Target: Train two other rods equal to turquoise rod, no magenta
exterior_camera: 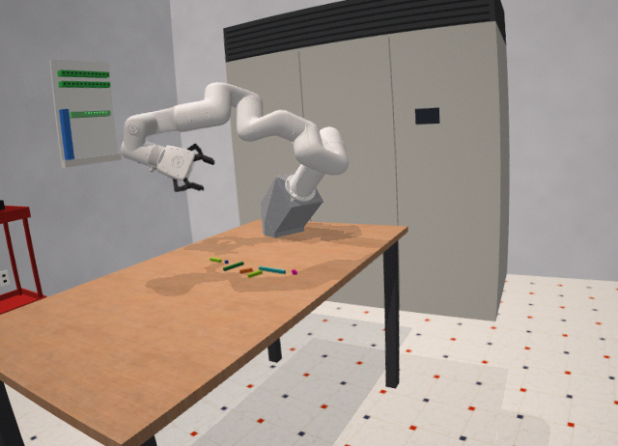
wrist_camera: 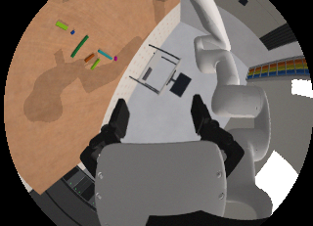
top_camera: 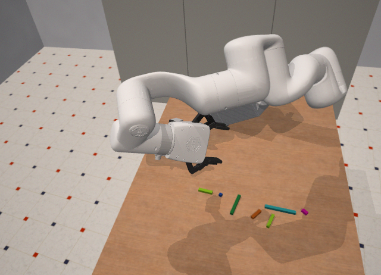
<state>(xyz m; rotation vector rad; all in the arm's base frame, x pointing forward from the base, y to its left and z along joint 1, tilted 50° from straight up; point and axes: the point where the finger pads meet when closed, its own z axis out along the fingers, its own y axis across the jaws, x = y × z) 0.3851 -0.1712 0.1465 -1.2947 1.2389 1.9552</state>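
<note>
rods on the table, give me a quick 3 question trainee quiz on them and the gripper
1. True or false: the white arm's black-fingered gripper is shut on a rod.
2. Which two rods could form the train matching the long turquoise rod?
A. dark green rod and small magenta rod
B. the two lime rods
C. short orange rod and tiny blue cube-like rod
3. Fill in: the lime rod nearer the turquoise one lies right beside the ______ rod.

Key:
1. False; it is open, empty, and high above the wooden table.
2. B; five and five make ten.
3. orange
</note>
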